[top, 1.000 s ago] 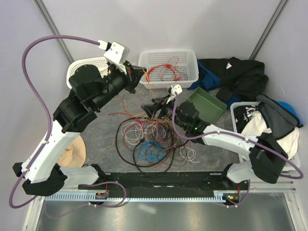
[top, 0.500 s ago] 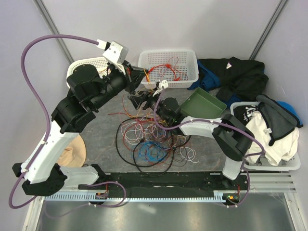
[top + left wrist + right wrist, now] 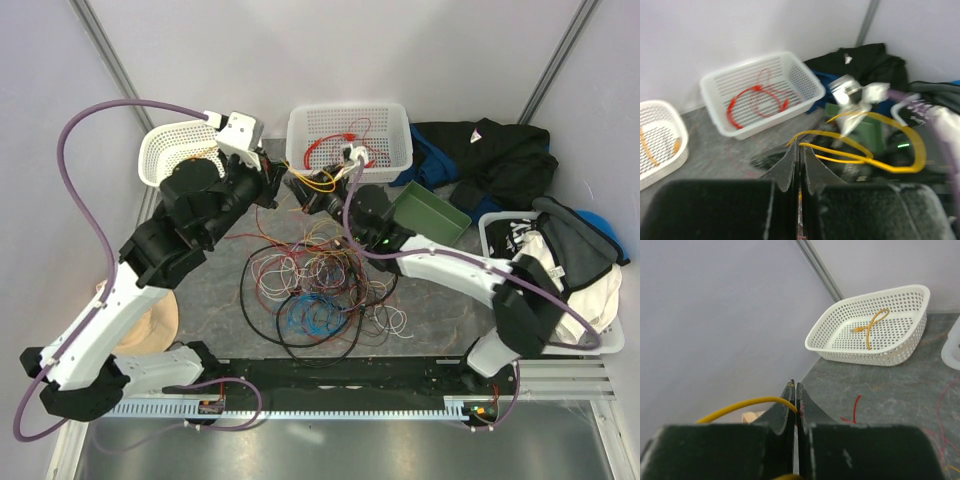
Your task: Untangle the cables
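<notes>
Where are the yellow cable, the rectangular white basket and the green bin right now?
yellow cable (image 3: pixel 755 400), right wrist view, top of its arc.
rectangular white basket (image 3: pixel 350 107), top external view, far rim.
green bin (image 3: pixel 432 213), top external view, bare inner floor.

Main tangle of cables (image 3: pixel 318 285): you have it lying on the table (image 3: pixel 215 265) between the two arms. It is thin red, orange, white and yellow wires looped over one another, with a small blue bunch (image 3: pixel 305 316) near its front. A thicker black cable (image 3: pixel 262 320) curves round its left and near edge.

Note one yellow cable (image 3: pixel 867 152) raised at the pile's far side. It arches in loose loops between the left gripper (image 3: pixel 800 146) and the right gripper (image 3: pixel 795 388), pinched in the closed tips of each.

A red cable (image 3: pixel 335 150) lies coiled in the rectangular white basket (image 3: pixel 300 125). An orange cable (image 3: pixel 871 326) lies in the oval basket (image 3: pixel 820 342).
</notes>
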`<control>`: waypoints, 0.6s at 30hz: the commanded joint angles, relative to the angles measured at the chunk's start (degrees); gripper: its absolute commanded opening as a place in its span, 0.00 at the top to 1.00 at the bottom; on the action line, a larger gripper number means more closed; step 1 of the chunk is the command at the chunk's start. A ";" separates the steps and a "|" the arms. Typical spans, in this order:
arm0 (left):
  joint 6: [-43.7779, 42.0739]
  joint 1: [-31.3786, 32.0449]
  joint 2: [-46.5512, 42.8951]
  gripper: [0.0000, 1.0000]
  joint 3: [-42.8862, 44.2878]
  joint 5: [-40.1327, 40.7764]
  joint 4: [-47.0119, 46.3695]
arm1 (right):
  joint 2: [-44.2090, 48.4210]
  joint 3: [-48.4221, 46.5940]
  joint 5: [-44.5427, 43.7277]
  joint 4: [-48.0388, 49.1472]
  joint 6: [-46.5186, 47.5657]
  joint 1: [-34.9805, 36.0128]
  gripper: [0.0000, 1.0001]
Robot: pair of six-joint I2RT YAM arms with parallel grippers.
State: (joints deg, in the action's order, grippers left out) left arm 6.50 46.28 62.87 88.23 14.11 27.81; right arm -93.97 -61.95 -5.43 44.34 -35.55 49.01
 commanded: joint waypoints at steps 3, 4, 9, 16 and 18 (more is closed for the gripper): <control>-1.59 -2.68 2.25 0.98 -6.39 11.73 -1.89 | 12.14 -10.71 -1.24 -42.10 6.97 0.03 1.00; -0.45 -3.99 3.13 0.98 -7.01 11.64 -1.80 | 12.93 -11.51 -1.86 -45.97 7.68 0.03 1.00; 5.18 -10.76 5.42 0.98 -10.79 3.31 -1.89 | 20.92 -10.21 -5.99 -59.53 10.41 0.03 1.00; 10.98 -18.42 9.63 0.98 -14.92 -7.68 -1.97 | 32.35 -8.70 -12.14 -63.84 11.91 0.03 1.00; 11.07 -18.60 11.48 0.98 -15.80 -9.62 -2.06 | 32.63 -11.51 -12.41 -65.16 12.34 0.03 1.00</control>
State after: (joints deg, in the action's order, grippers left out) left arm 14.83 30.50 70.76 74.81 5.34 23.77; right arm -68.45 -67.88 -14.11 -20.95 -25.06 48.90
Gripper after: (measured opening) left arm 0.022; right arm 0.017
